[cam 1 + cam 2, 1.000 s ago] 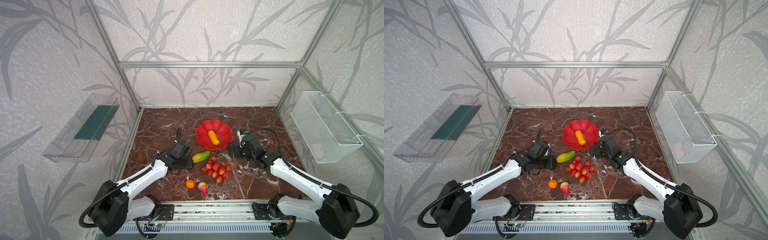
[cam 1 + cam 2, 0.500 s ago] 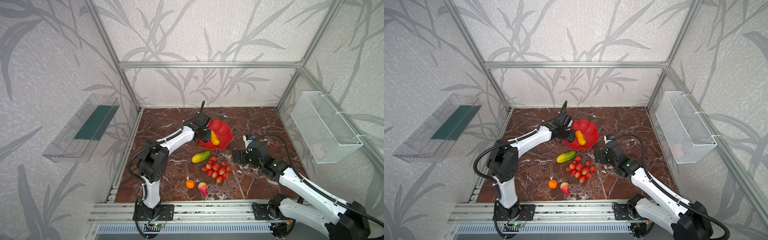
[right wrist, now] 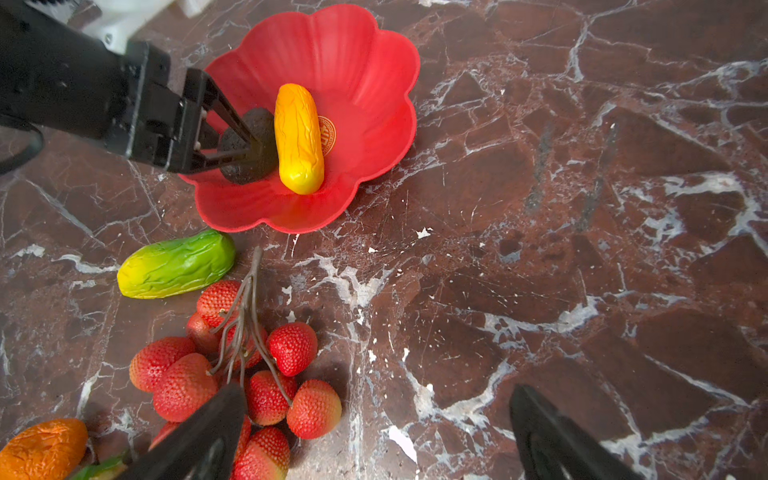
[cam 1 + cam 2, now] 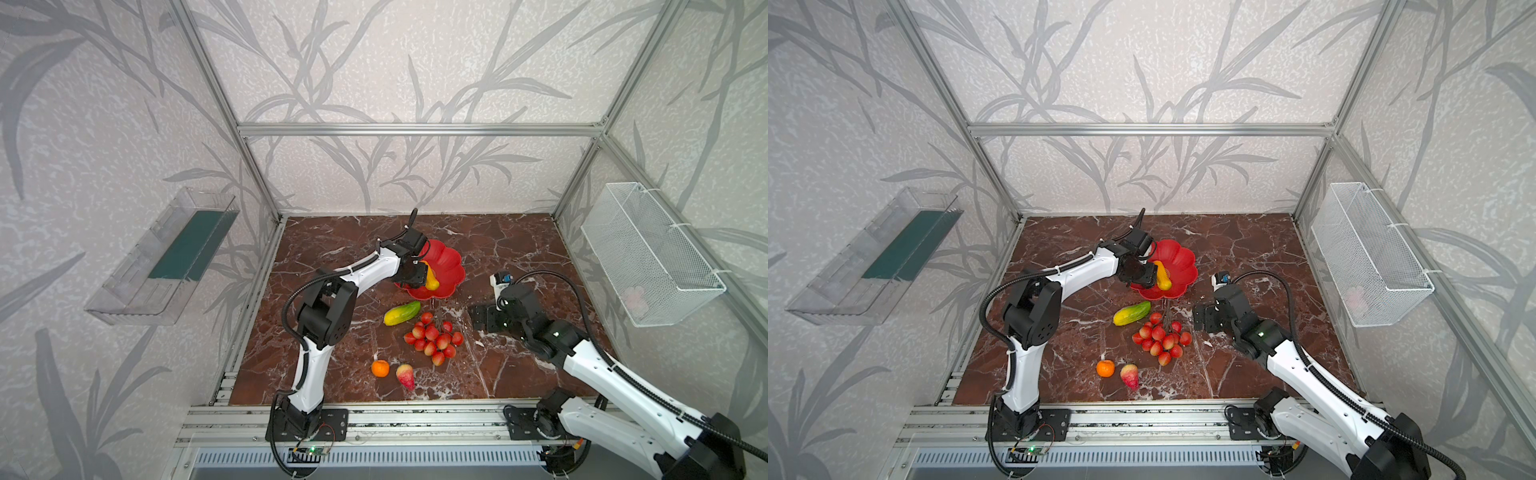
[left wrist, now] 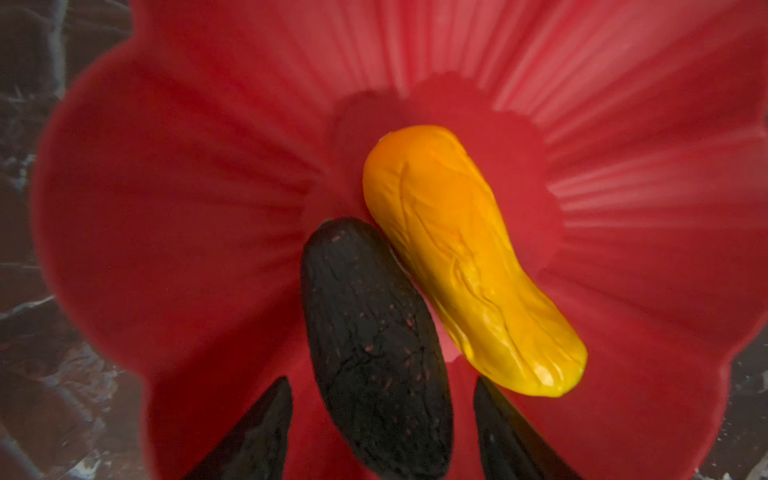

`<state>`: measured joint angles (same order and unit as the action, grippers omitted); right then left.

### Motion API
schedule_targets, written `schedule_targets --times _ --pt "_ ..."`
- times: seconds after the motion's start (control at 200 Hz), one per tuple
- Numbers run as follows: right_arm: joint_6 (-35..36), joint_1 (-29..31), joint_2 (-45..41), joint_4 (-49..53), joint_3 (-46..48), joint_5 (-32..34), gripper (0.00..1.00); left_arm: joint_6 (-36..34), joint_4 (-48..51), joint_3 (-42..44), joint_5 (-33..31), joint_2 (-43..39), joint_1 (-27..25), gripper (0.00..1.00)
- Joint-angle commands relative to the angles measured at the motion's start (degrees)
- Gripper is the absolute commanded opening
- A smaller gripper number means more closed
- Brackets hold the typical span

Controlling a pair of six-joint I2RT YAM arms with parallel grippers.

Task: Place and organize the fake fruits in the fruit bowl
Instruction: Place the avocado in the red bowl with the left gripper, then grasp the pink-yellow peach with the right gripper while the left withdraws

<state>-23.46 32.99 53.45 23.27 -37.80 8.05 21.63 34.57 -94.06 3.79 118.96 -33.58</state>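
The red scalloped fruit bowl (image 4: 451,270) (image 3: 374,83) holds a yellow-orange oblong (image 5: 465,249) (image 4: 1163,277) and a dark avocado (image 5: 374,340) (image 3: 259,124) lying side by side. My left gripper (image 4: 419,276) (image 5: 381,380) hangs over the bowl's near-left edge, open, with a red gap showing on each side of the avocado. On the marble lie a yellow-green mango (image 4: 402,313), a cluster of red berries (image 4: 432,338) (image 3: 232,365), a small orange (image 4: 380,368) and a pink-red peach (image 4: 406,376). Just right of the berries, my right gripper (image 4: 478,318) (image 3: 376,388) is open and empty.
A white wire basket (image 4: 648,253) hangs on the right wall and a clear plastic tray (image 4: 166,257) on the left wall. Aluminium frame posts stand at the back corners. The left arm's elbow (image 4: 328,316) rises over the table's left side.
My left arm swung from the front left of the table to the bowl with the avocado, then opened its jaws. My right arm drew back from the bowl toward the right.
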Motion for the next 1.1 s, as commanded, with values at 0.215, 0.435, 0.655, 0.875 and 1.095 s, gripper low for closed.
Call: schedule_targets --times 0.215,0.435,0.655,0.875,1.095 --pt "0.5 7.8 3.0 3.9 -5.7 -2.5 0.93 -1.6 -12.2 12.3 -12.6 -27.4 0.2 0.79" --pt "-5.5 25.2 9.0 2.8 -7.6 0.9 0.90 0.4 -19.8 36.9 -23.6 -52.9 1.6 0.91" --pt "-12.3 39.2 18.9 -2.1 -8.8 0.9 0.88 6.3 -12.5 54.5 -28.8 -77.0 6.3 1.00" --pt "-15.5 42.0 29.7 -5.6 -12.5 -3.6 0.84 11.8 -6.2 62.2 -29.1 -93.5 9.8 1.00" --pt "-16.5 42.1 36.3 -9.1 -13.3 -4.3 0.81 13.4 -3.1 63.2 -28.9 -96.3 10.0 1.00"
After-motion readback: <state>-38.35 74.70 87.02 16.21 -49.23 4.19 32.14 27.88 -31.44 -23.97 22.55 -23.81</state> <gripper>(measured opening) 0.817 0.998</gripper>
